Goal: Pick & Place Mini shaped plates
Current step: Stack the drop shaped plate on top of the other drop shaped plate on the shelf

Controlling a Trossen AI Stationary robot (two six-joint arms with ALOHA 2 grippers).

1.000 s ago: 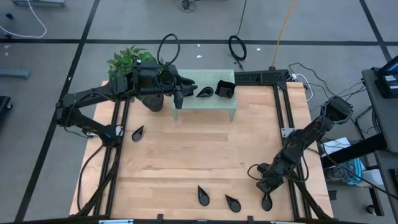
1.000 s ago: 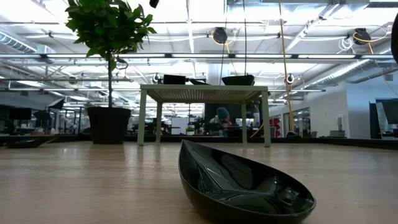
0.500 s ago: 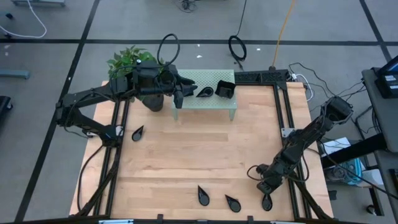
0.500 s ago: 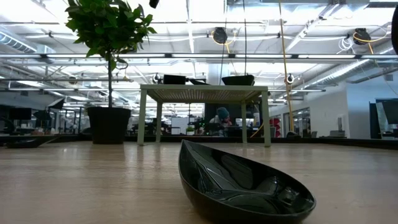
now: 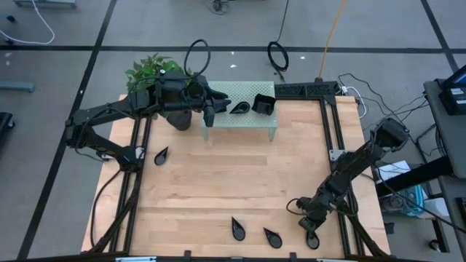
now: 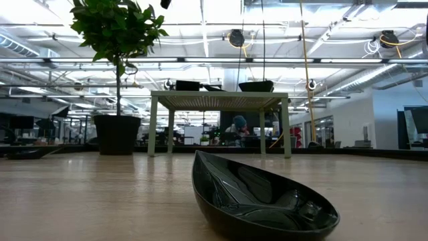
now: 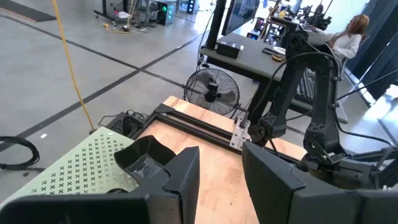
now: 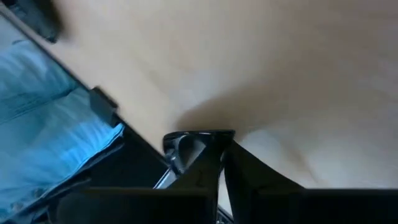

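Observation:
Small glossy black teardrop plates lie flat on the wooden table: one at the left (image 5: 161,155), two near the front edge (image 5: 238,228) (image 5: 273,236), and one at the near right (image 5: 314,240). On the green stand (image 5: 240,120) rest a teardrop plate (image 5: 240,108) and a wavy-edged square plate (image 5: 263,104). My right gripper (image 5: 311,230) slants down onto the near-right teardrop plate (image 8: 198,140) and is shut on it. Above the stand's left end, my left gripper (image 7: 221,180) hovers open, nothing between its fingers. My right gripper pinches the teardrop plate's rim (image 8: 208,138) between its two fingers. The fingers (image 8: 186,177) come slanting down from the table's far side. The plate's underside rests on the table.
A potted plant (image 5: 156,73) stands at the far left behind my left arm. Black frame rails (image 5: 338,156) run along both table sides; the held plate lies close to the right rail. The table's middle (image 5: 233,175) is bare wood.
My right gripper has tipped further down and edged toward the table's near edge, onto the near-right teardrop plate. The plate has stayed where it was.

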